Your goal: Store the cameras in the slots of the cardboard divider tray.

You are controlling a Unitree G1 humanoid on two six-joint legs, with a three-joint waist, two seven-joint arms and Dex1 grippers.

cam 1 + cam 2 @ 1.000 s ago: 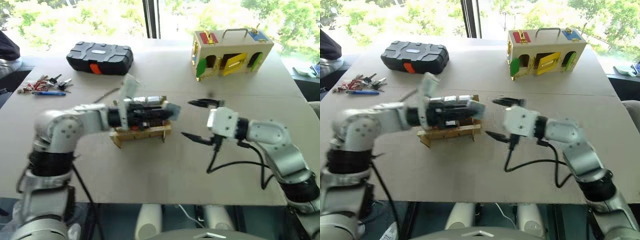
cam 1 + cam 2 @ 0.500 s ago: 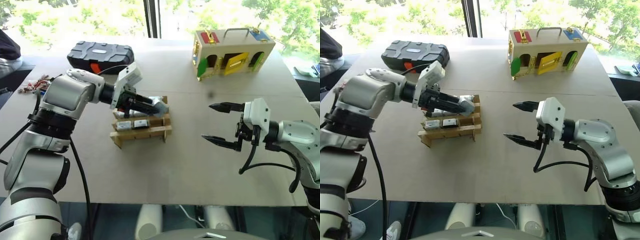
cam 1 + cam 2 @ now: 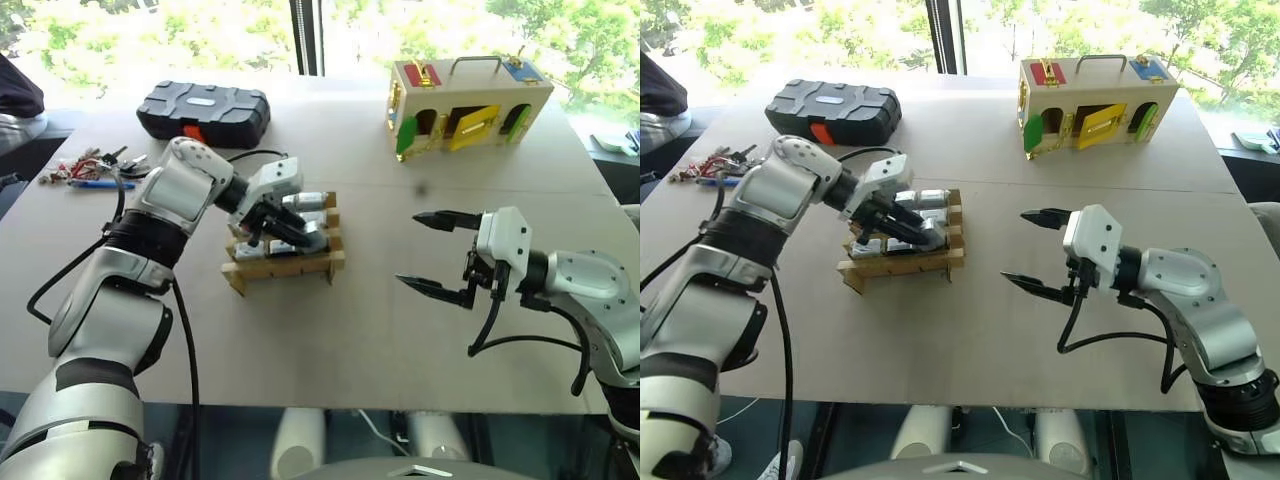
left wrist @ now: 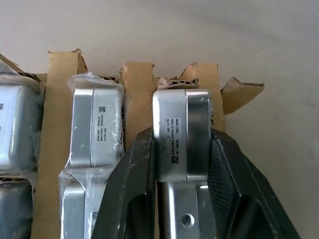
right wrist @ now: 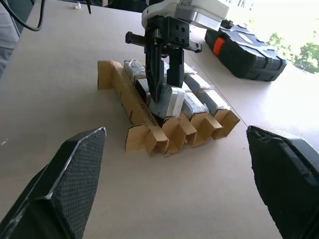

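Cameras, small silver-grey rectangular blocks, several of them wrapped in clear plastic, sit in the slots of the light-brown cardboard divider tray, which stands on the pale tabletop a little to my left of the middle. One unwrapped silver-grey camera is clenched between the two black fingers of my left gripper; my jaws are closed on its two long sides, and it stands upright over the slot at the tray's end nearest my right arm. Its lower part is between the cardboard strips there, though I cannot tell whether it has reached the bottom. The wrapped camera stands just beside it, one cardboard strip between them.

My right gripper hangs above the table off to the right of the tray, well apart from it, its fingers spread wide with nothing between them and pointing toward the tray.

Farther back on the table lie a black ribbed hard case with an orange latch, a wooden box with coloured doors and a metal handle, and, near the left edge, a bunch of keys beside a blue pen.
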